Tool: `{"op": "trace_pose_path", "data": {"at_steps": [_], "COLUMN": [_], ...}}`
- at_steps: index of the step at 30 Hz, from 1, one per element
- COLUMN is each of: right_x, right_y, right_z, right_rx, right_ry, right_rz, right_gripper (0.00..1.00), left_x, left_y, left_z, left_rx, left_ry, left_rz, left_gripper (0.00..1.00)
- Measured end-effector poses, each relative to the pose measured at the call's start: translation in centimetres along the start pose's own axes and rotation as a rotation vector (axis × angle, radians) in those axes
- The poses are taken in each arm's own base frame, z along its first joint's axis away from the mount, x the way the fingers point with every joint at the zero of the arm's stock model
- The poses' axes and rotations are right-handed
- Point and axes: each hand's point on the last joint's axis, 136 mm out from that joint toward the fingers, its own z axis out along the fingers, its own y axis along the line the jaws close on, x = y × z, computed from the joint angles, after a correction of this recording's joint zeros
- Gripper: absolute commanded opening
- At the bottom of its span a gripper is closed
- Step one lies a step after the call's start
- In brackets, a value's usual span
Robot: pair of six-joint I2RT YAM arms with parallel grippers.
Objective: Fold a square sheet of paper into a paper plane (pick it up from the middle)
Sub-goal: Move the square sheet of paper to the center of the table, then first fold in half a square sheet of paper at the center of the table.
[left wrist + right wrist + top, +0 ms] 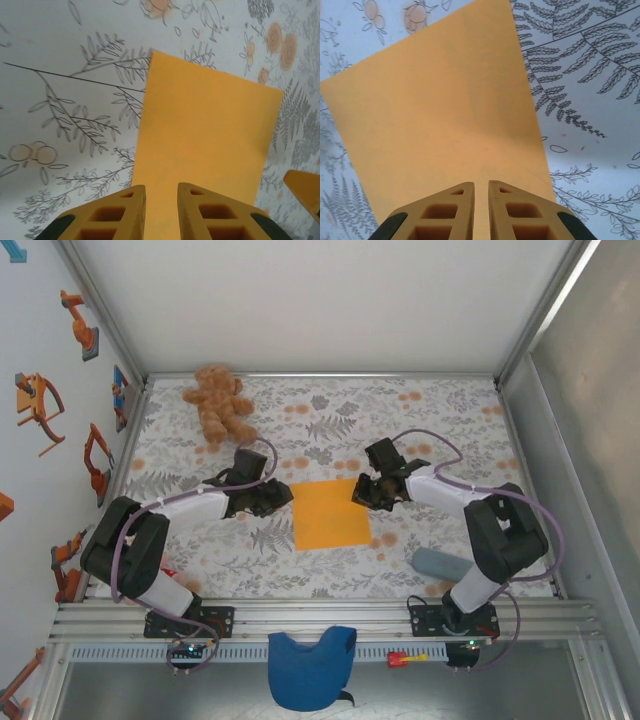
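Observation:
The square sheet of paper [331, 513] is bright orange and lies flat on the flower-patterned table between both arms. My left gripper [288, 498] sits low at the sheet's left edge. In the left wrist view its yellow fingers hover over the paper [205, 135], and the left gripper [161, 186] is open by a moderate gap with nothing in it. My right gripper [358, 492] is at the sheet's upper right corner. In the right wrist view the right gripper [481, 183] stands over the paper [440, 105] with only a narrow slit between its fingers, the flat sheet showing through.
A brown teddy bear [220, 405] lies at the back left. A grey roll [443, 563] rests by the right arm's base. A blue cloth [312, 665] hangs over the front rail, with a small red item [400, 658] beside it. Frame posts bound the table's sides.

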Motion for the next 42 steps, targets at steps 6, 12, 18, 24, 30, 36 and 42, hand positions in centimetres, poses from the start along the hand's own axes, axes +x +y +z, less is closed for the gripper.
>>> {"op": "trace_pose_path", "data": {"at_steps": [6,12,18,24,30,36,42], "right_x": [0.4,0.8,0.8,0.8,0.7,0.6,0.5], "right_y": [-1.3,-1.9,-2.1,-2.0,-1.5,-0.8,0.1], "right_z": [1.2,2.0,2.2,2.3,2.5,2.7,3.1], "right_rx": [0.047,0.068,0.07,0.068,0.038,0.0,-0.049], "right_ry": [0.028,0.053,0.059,0.059,0.058,0.06,0.064], "right_rz": [-0.024,-0.031,-0.03,-0.031,-0.032,-0.023,-0.016], "right_gripper": [0.15,0.16,0.16,0.16,0.16,0.16,0.17], "left_x": [1.0,1.9,2.1,1.7,1.4,1.4,1.3], "left_y": [-0.3,0.4,1.2,0.6,0.2,0.0,-0.1], "left_z": [1.7,2.4,3.3,3.9,4.3,4.4,4.5], "left_rx": [-0.02,-0.055,-0.084,-0.074,-0.064,-0.058,-0.044], "left_ry": [0.039,0.062,0.082,0.085,0.086,0.086,0.077], "left_rz": [-0.014,-0.033,-0.047,-0.045,-0.043,-0.041,-0.033], "left_gripper": [0.12,0.09,0.09,0.08,0.08,0.08,0.1]}}
